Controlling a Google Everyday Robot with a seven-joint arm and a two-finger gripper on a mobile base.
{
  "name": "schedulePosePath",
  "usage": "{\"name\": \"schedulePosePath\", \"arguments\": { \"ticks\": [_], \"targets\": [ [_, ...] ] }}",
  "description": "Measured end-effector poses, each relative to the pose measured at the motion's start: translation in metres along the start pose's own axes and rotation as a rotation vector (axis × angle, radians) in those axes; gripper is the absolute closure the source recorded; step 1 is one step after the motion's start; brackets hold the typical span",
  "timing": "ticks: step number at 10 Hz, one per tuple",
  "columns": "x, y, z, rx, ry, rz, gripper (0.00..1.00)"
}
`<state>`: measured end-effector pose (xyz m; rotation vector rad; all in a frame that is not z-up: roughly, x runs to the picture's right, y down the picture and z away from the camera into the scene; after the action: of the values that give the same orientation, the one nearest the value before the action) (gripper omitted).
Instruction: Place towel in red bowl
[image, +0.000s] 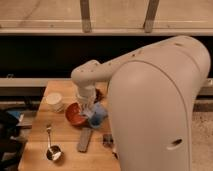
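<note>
The red bowl (74, 114) sits on the wooden table (40, 135), left of centre. The blue towel (98, 115) is crumpled just right of the bowl, touching its rim. My gripper (87, 107) hangs from the white arm (89, 75), right above the bowl's right edge and well above the table. The wrist hides part of the bowl, and I cannot see whether the towel is gripped.
A white cup (55, 101) stands left of the bowl. A metal scoop with a long handle (52, 151) lies front left. A grey bar (85, 140) and a small dark object (106, 140) lie in front of the towel. My white body (160, 110) fills the right side.
</note>
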<state>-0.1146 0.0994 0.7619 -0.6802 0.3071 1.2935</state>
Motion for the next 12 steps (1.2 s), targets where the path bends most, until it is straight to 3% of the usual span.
{"name": "schedulePosePath", "arguments": {
  "ticks": [2, 4, 6, 9, 12],
  "targets": [
    [0.000, 0.044, 0.019, 0.002, 0.051, -0.114, 1.00],
    [-0.002, 0.061, 0.048, 0.014, 0.113, -0.169, 0.86],
    [-0.010, 0.057, 0.058, 0.028, 0.140, -0.162, 0.67],
    [-0.036, 0.030, 0.054, 0.041, 0.143, -0.109, 0.36],
    [-0.040, 0.015, 0.070, 0.044, 0.188, -0.068, 0.31]
  ]
}}
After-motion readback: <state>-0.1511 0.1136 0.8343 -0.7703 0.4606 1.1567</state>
